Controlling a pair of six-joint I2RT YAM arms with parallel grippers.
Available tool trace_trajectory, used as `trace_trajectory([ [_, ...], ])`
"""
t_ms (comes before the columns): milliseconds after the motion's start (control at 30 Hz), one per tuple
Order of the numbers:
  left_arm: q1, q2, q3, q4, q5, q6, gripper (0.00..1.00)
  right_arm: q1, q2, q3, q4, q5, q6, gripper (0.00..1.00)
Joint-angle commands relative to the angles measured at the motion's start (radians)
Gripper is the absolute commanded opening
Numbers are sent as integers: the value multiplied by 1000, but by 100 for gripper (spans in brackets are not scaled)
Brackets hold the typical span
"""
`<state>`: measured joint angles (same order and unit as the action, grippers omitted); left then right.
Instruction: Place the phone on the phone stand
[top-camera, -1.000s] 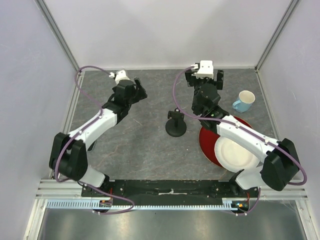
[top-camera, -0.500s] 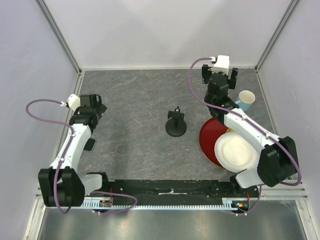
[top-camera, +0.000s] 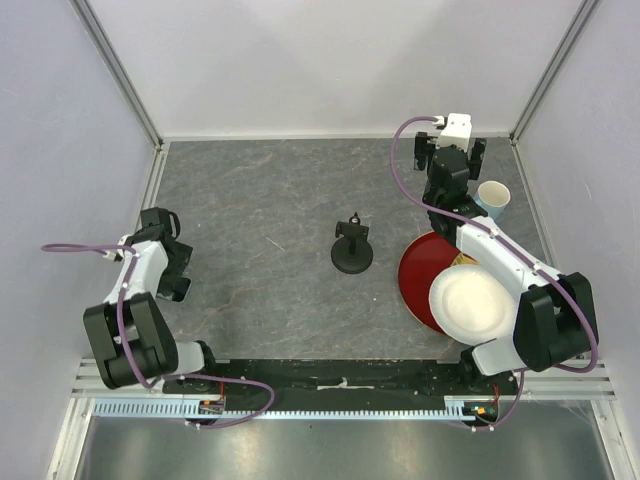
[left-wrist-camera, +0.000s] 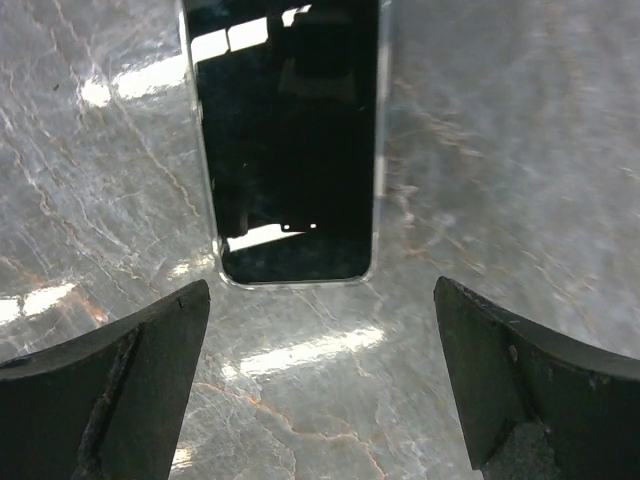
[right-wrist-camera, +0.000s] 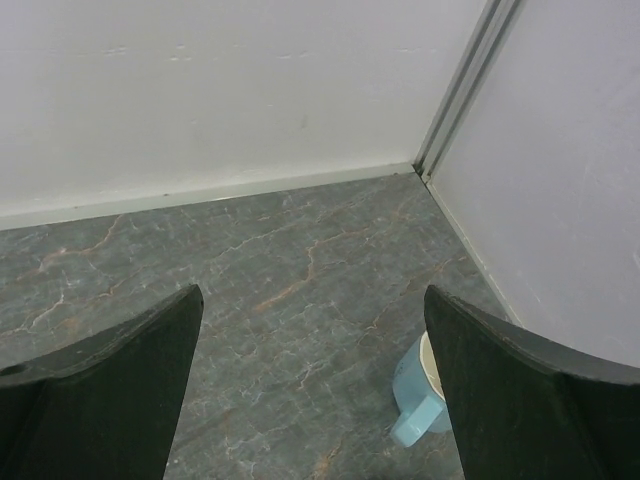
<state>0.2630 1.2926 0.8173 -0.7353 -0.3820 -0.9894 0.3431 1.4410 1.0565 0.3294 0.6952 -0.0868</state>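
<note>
Phone (left-wrist-camera: 290, 140): a black, glossy slab lying flat on the grey marbled table (top-camera: 270, 200). Its screen mirrors bright lights. The near short end with rounded corners is in the left wrist view, and the far end runs out of the top of that view.
Phone, location: close to the left edge of the table, well apart from the stand. From above only a dark sliver of it shows, just beside the left claw.
Phone stand (top-camera: 352, 250): black, with a round disc base, a short post and a small cradle on top. It stands upright near the middle of the table, and the cradle holds nothing.
Left claw (left-wrist-camera: 320, 390): pointed down at the table, fingers spread wide with nothing between them. The phone's near end lies just ahead of the fingertips, in line with the gap and touching neither finger.
Right claw (right-wrist-camera: 315, 400): fingers spread wide and holding nothing. It is raised over the far right corner of the table and faces the back wall.
Mug (right-wrist-camera: 425, 400): light blue with a pale inside, upright near the right wall, handle turned toward the right claw's camera.
Red plate (top-camera: 420, 270): round, sitting right of the stand and apart from it, partly under the right arm.
White plate (top-camera: 470, 300): round, resting on the near right part of the red plate.
</note>
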Motion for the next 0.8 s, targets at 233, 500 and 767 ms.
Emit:
trace_trajectory([
  [233,127,174,20,34,72,-38,100,-1,-19,-61,132,-26,-60,98],
  [500,143,266,17,48,106,-51,100,-1,-11,-66,145,-23,-68,98],
  [767,142,254,-7,56,100,-61,76,-1,-11,-81,174,-19,-82,98],
])
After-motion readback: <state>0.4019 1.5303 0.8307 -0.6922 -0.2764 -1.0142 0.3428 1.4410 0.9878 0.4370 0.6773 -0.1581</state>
